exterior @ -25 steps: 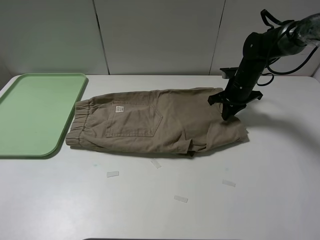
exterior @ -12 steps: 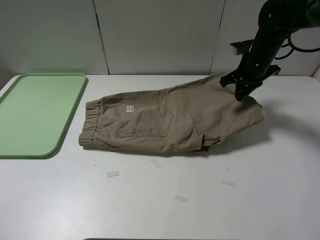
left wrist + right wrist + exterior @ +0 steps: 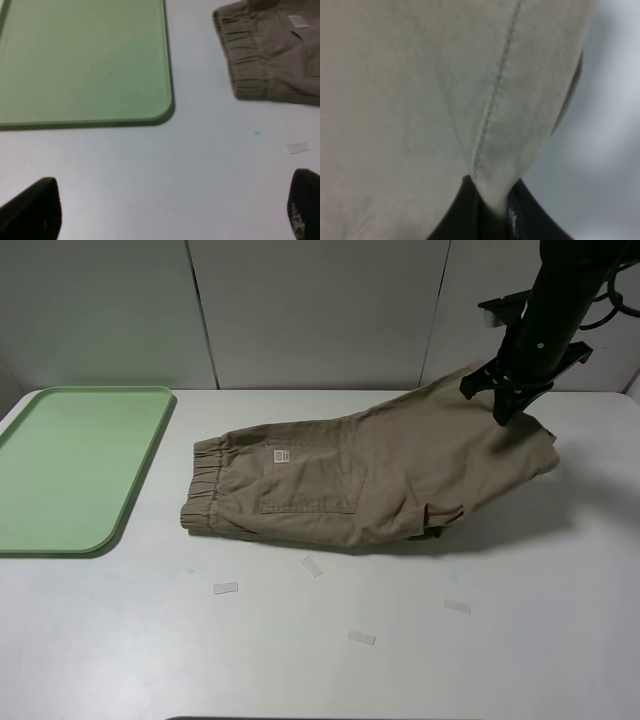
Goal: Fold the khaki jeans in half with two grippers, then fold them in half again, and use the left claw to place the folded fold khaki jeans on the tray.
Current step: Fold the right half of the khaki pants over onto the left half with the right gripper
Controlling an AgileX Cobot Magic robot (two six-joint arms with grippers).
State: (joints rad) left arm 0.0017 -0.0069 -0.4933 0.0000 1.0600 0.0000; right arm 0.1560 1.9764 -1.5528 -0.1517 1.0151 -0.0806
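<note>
my right end effector, pinched shut on the khaki jeans' leg end, is lifting higher, dragging the waistband away from the tray: first fold starting. my left end effector is gaping, empty.

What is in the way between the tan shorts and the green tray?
Nothing visible. Only bare white table lies between the waistband of the khaki jeans and the tray. The small pale scraps lie on the table nearer the front, off that path.
</note>
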